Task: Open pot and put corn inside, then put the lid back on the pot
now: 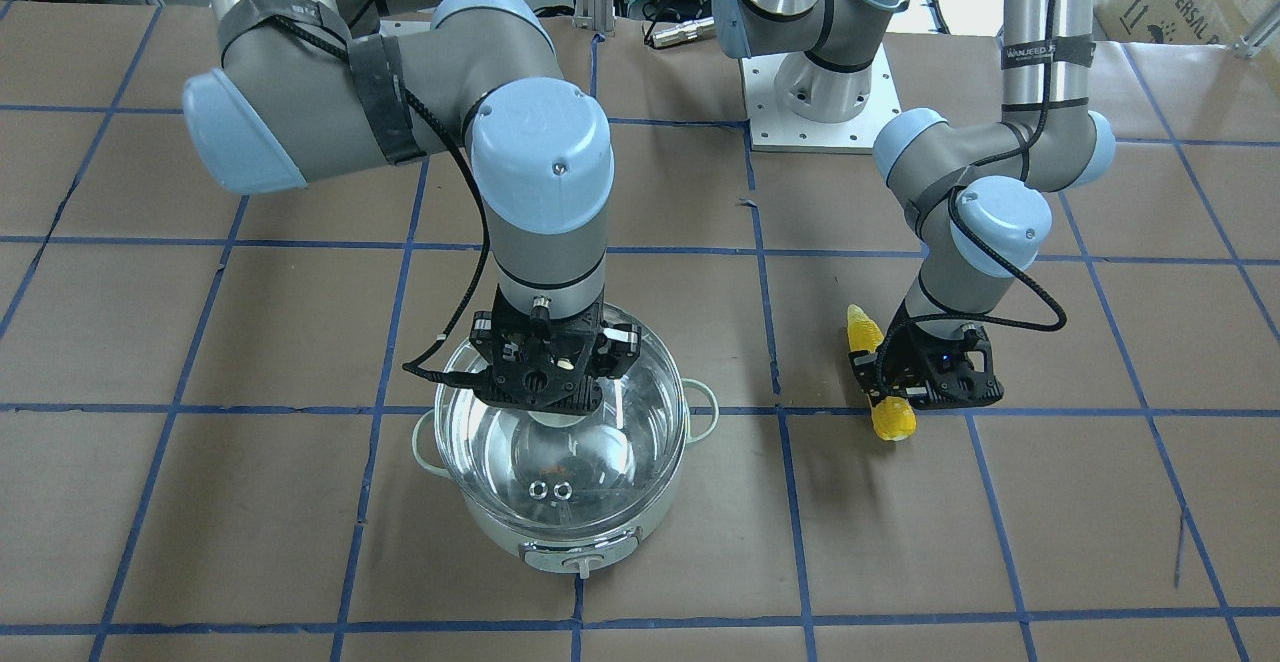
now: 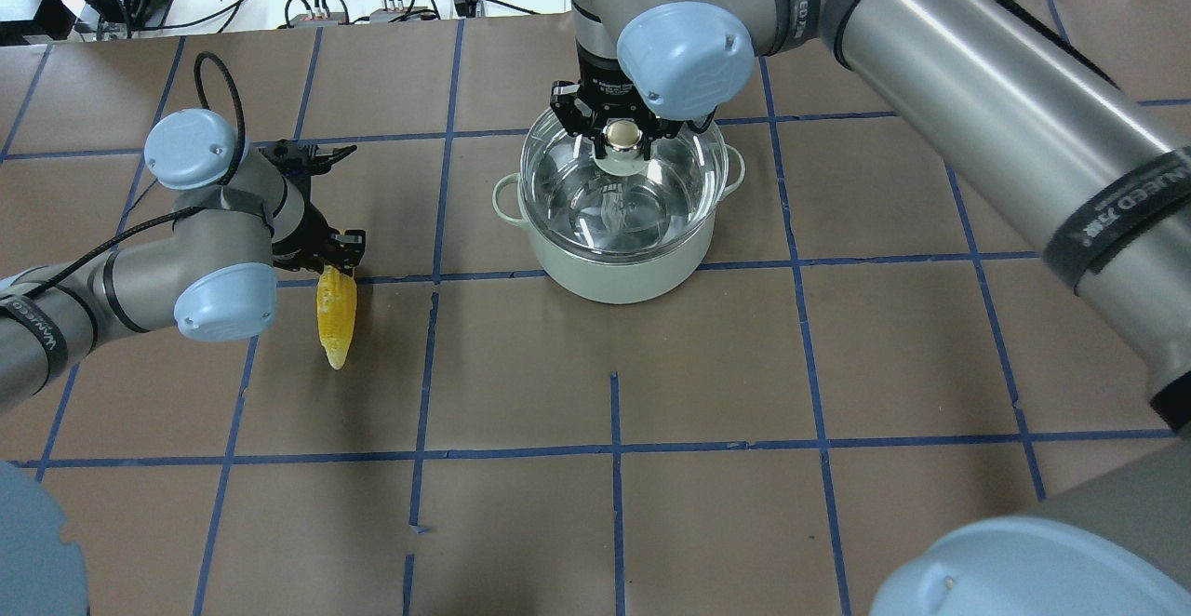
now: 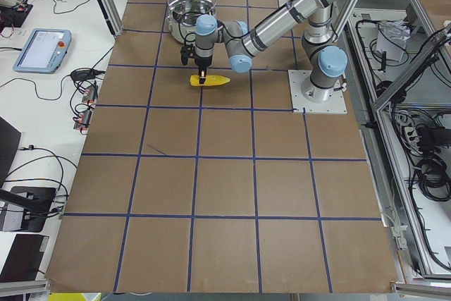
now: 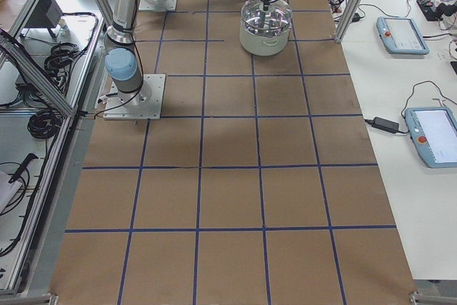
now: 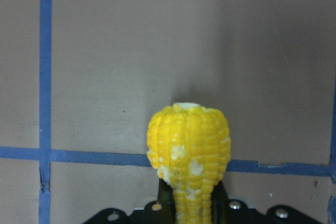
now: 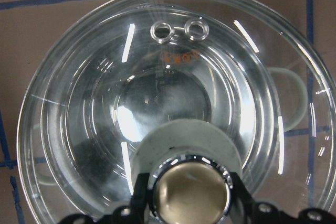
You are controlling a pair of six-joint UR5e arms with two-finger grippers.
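Observation:
The pale pot point(image 1: 560, 532) stands on the table, its control knob facing away from the robot. The clear glass lid point(image 1: 600, 462) covers it, resting on the rim or just above it; I cannot tell which. My right gripper point(image 1: 556, 412) is shut on the lid's knob point(image 2: 622, 137), which also shows in the right wrist view point(image 6: 189, 192). The yellow corn point(image 2: 335, 318) is to the pot's left in the overhead view, just above the table. My left gripper point(image 2: 338, 262) is shut on the corn's narrower part, which the left wrist view point(image 5: 189, 150) shows between the fingers.
The brown paper table point(image 2: 707, 365) carries a grid of blue tape lines. The left arm's base plate point(image 1: 820, 112) is bolted on at the robot's side. Cables and boxes lie beyond the far table edge point(image 2: 391, 2). Tablets sit on side benches point(image 4: 403, 33).

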